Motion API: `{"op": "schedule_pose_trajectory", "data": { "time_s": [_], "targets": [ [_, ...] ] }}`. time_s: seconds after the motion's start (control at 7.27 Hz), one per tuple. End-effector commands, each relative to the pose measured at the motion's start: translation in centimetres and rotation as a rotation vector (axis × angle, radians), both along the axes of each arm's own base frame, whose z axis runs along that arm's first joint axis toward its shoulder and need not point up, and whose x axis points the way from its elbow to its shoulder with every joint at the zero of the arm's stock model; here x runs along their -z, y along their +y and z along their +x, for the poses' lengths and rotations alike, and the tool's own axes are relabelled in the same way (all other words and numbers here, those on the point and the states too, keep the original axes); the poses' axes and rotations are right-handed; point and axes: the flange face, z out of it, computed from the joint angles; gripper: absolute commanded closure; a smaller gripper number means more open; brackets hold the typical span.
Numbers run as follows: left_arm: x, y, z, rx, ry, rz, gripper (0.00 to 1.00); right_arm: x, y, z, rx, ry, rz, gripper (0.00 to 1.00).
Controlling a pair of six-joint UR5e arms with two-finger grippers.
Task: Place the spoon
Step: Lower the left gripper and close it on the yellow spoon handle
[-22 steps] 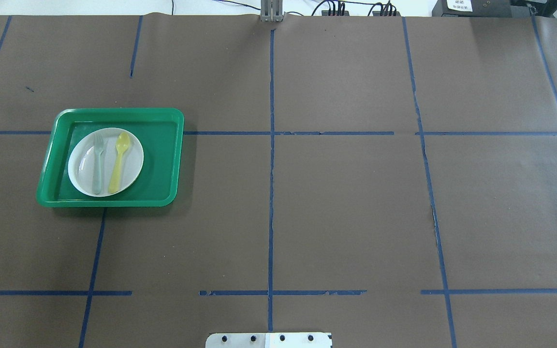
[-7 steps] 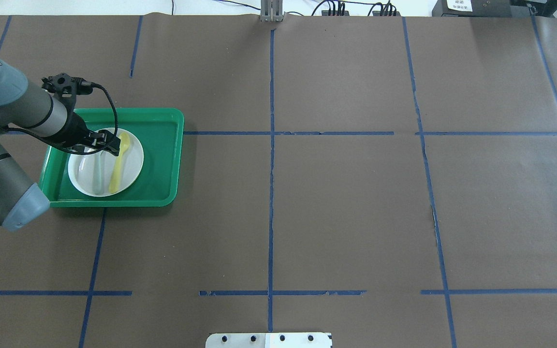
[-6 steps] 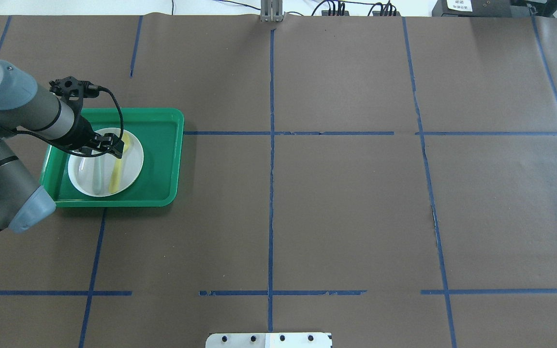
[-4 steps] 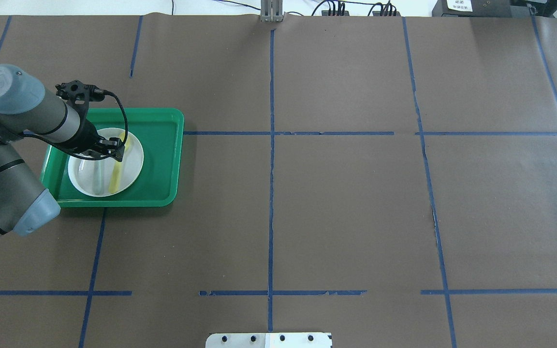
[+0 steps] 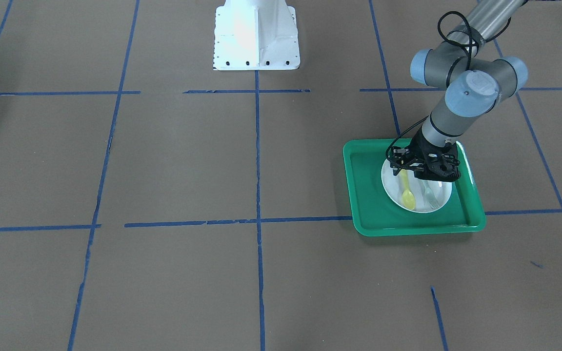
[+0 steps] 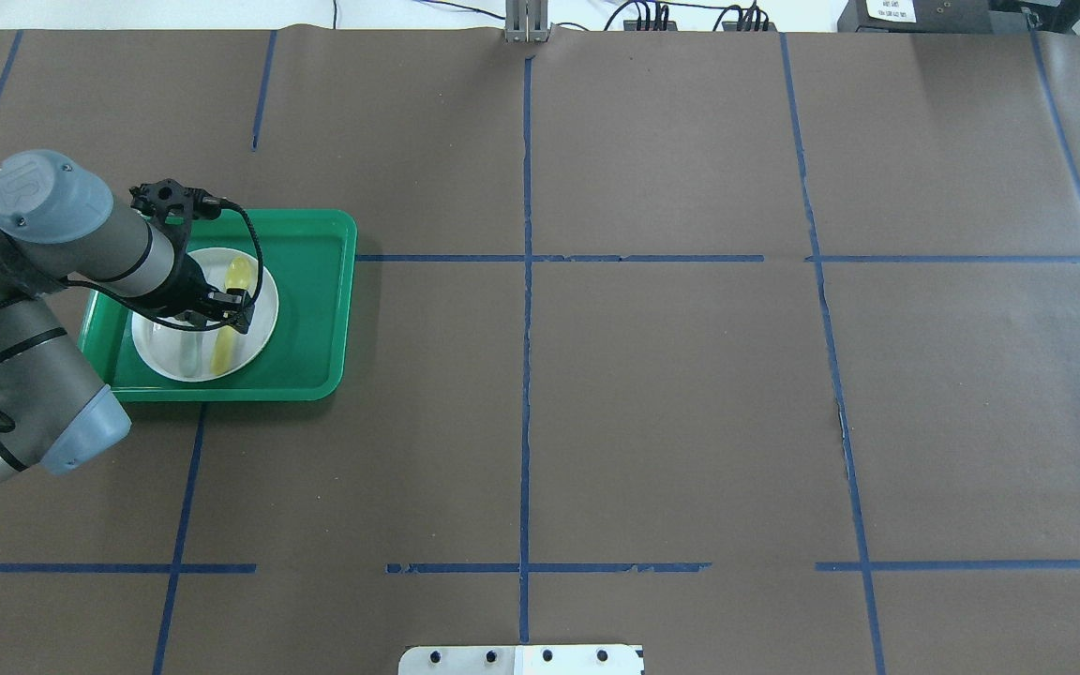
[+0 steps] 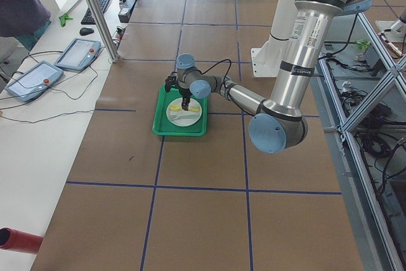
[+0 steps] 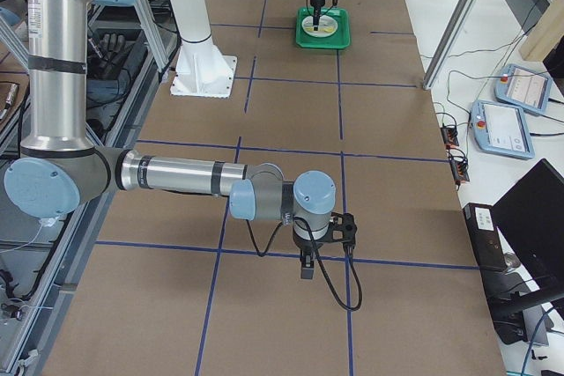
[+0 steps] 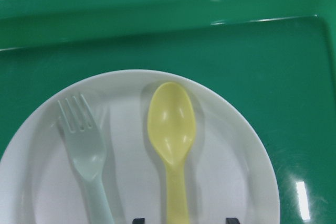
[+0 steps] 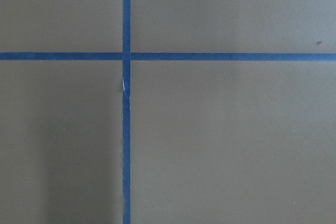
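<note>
Lowered since, left gripper (image 6: 224, 318) straddles the yellow, flat-handled, oval-bowled spoon (image 9: 171, 129).

One camera sits behind my shoulders, looking forward and down over the table (image 6: 652, 394); another faces me from across it, steeply down, my base (image 5: 256, 34) at its top. Both catch the green tray (image 6: 315, 319). Two distant cameras look along the table from its ends, and each finds that tray too. My left wrist camera hangs close above the plate (image 9: 231, 145) and spoon (image 9: 170, 124) inside it; my right wrist camera stares straight down, close, at crossed tape (image 10: 126, 129).
</note>
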Motion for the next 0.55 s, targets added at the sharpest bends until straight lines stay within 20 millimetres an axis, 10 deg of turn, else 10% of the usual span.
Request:
{"op": "schedule_pose_trajectory", "data": {
  "time_s": [0.0, 0.41],
  "targets": [
    [-0.98, -0.23, 0.47, 0.002, -0.007, 0.005, 0.4, -0.01, 0.01, 0.0, 0.0, 0.0, -0.001, 0.0],
    [-0.88, -0.18, 0.58, -0.001, -0.005, 0.007, 0.56, -0.01, 0.01, 0.0, 0.0, 0.0, -0.001, 0.0]
  ]
}}
